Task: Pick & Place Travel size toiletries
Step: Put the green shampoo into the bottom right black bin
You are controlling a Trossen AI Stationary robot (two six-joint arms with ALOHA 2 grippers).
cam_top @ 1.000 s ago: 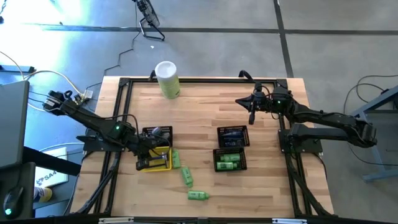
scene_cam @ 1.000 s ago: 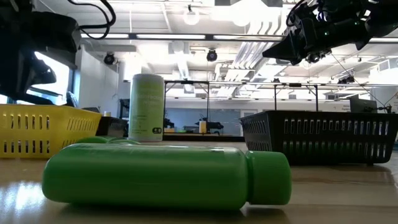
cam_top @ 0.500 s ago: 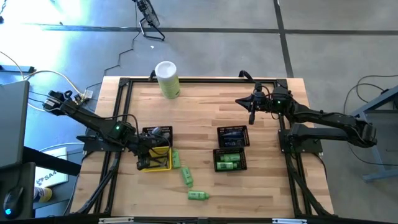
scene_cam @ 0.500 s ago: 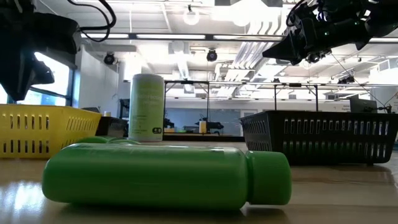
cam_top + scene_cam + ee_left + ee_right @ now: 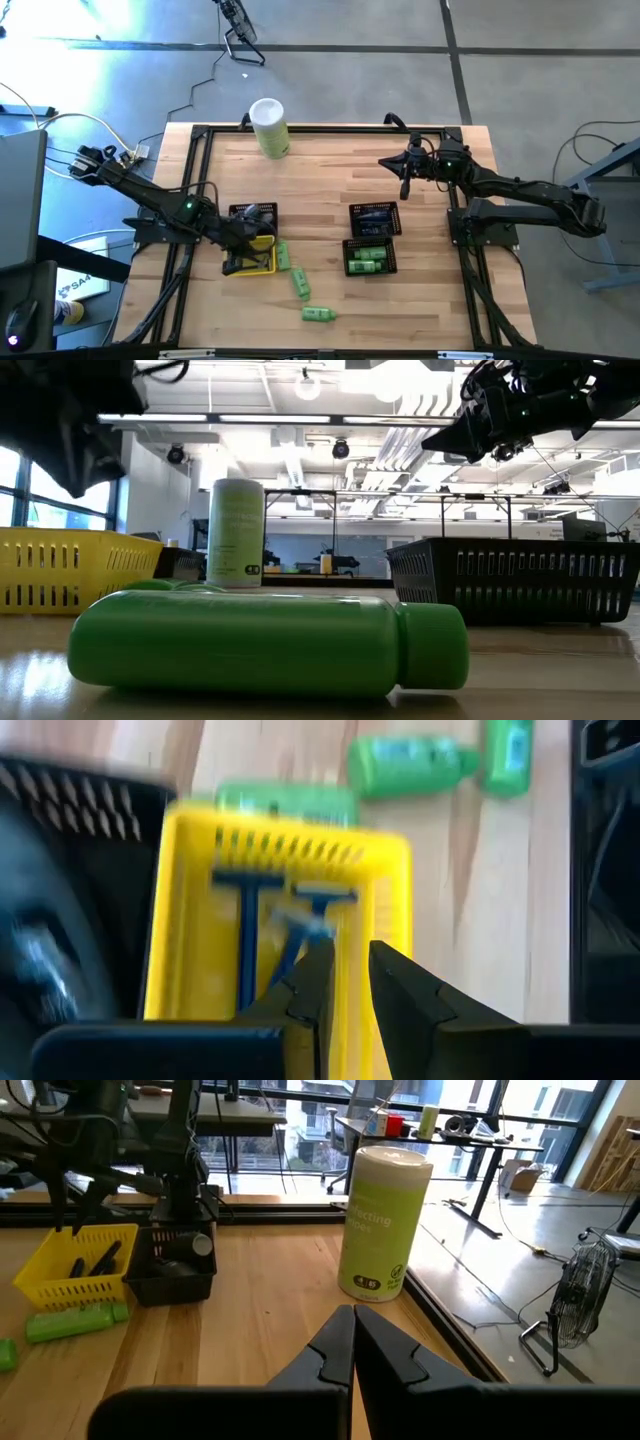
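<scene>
Three bright green bottles lie on their sides on the wood: one (image 5: 283,255) beside the yellow tray, one (image 5: 301,284), and one (image 5: 318,314) nearest the near edge, which fills the low view (image 5: 265,640). More green bottles lie in a black basket (image 5: 368,260), and dark packets lie in the basket behind it (image 5: 375,220). My left gripper (image 5: 243,252) hovers over the yellow tray (image 5: 262,266). In its wrist view (image 5: 350,975) the fingers stand a narrow gap apart with nothing between them. My right gripper (image 5: 403,182) waits high over the far right of the table, shut (image 5: 352,1320).
The yellow tray (image 5: 190,920) holds blue razors (image 5: 240,935). A black basket (image 5: 252,214) with dark items touches its far side. A tall pale-green canister (image 5: 270,127) stands at the far edge. Bare wood lies mid-table between the two basket groups (image 5: 320,210).
My left gripper has risen above the yellow tray; in the low view its dark bulk has moved up and away from the tray's rim. The bottles, the baskets and my right arm have kept still.
</scene>
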